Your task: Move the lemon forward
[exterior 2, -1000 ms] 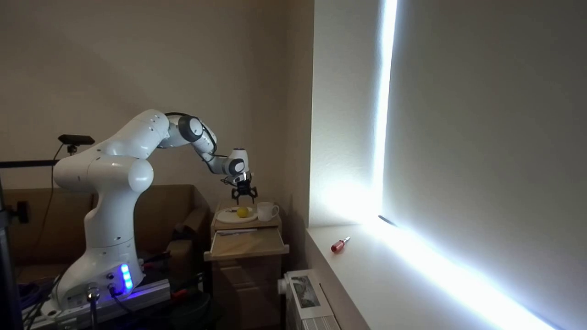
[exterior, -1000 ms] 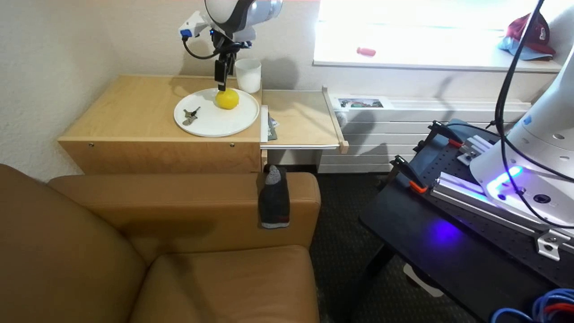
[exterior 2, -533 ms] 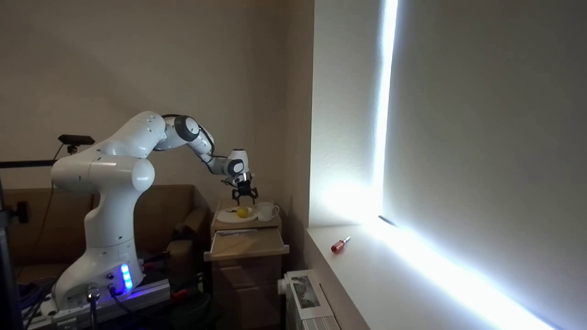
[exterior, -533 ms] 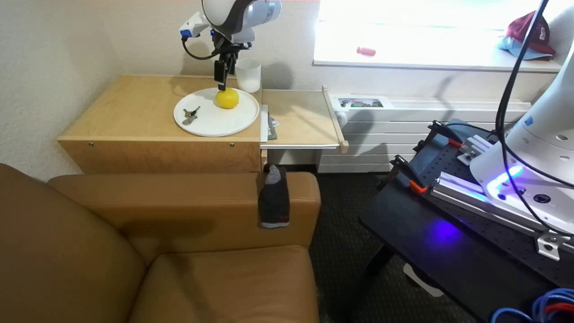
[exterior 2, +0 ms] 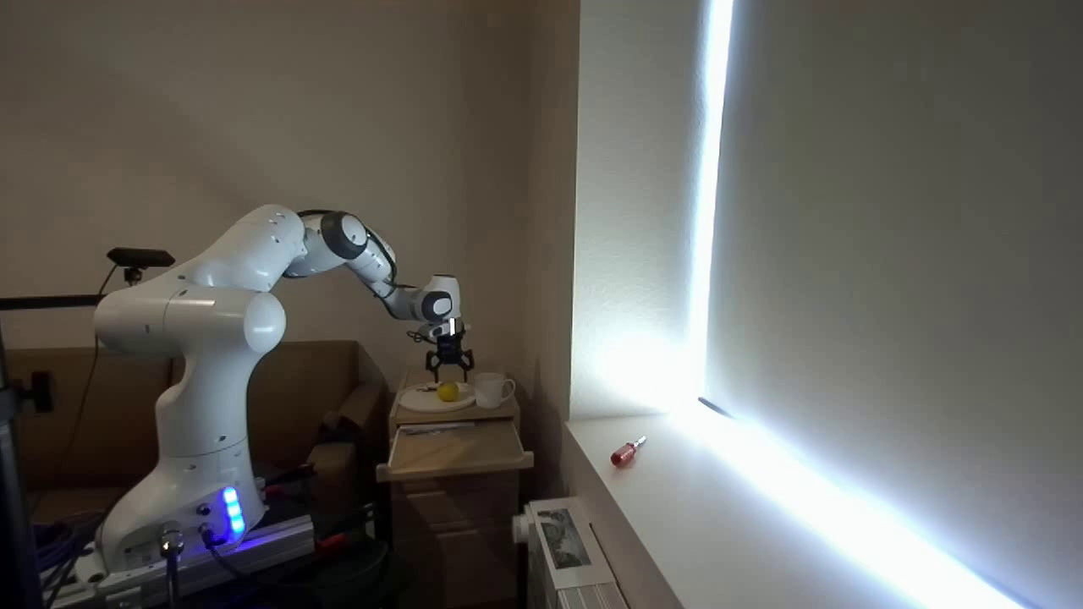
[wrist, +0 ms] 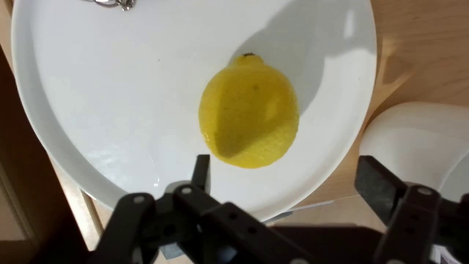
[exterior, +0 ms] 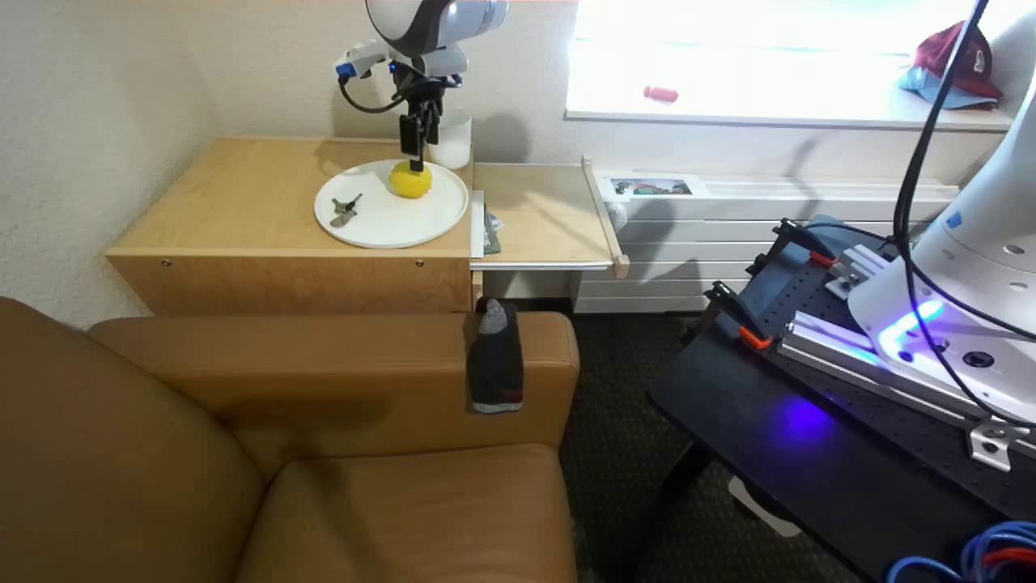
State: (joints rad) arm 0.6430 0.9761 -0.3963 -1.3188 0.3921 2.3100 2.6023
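Sharing plate w/ lemon: prob. keys

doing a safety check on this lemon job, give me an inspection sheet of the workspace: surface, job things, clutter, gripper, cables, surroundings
Surface: wooden cabinet, drawer pulled out
Job's things: lemon resting on a white plate
Clutter: keys on the plate; mug beside it; flat items in the drawer, unclear what
Grippers: the gripper is open, close to the lemon, holding nothing
Cables: black loop near the gripper; black cables crossing in front of the base; blue coil on the black table
Surroundings: sock draped over the sofa arm; cap and screwdriver on the sill
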